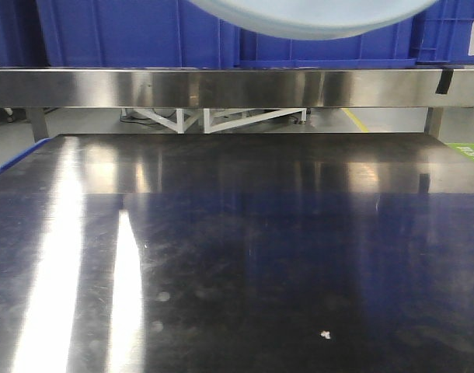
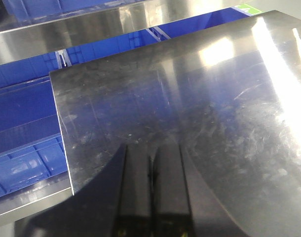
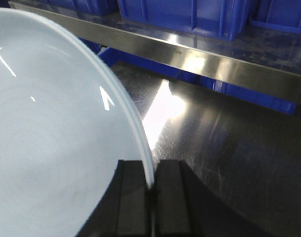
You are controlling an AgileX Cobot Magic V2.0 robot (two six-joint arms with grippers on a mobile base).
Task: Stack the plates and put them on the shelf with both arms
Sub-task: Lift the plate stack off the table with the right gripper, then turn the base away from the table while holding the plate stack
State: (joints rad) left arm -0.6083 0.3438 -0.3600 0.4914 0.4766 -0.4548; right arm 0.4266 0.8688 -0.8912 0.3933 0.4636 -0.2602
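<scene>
A pale bluish-white glossy plate [image 3: 47, 133] fills the left of the right wrist view. My right gripper [image 3: 151, 165] is shut on its rim, one finger on each side. The front view shows the plate's underside [image 1: 315, 19] at the top edge, held high in front of the shelf's steel rail [image 1: 237, 87]. I cannot tell whether a second plate lies with it. My left gripper [image 2: 151, 148] is shut with nothing between its fingers, hovering over the dark tabletop [image 2: 200, 108] near its left edge. No arm shows in the front view.
Big blue crates [image 1: 113, 31] stand on the shelf behind the rail [image 3: 214, 64], with more blue crates [image 2: 22, 123] left of and below the tabletop. The reflective steel tabletop [image 1: 237, 256] carries a small white speck [image 1: 325, 335].
</scene>
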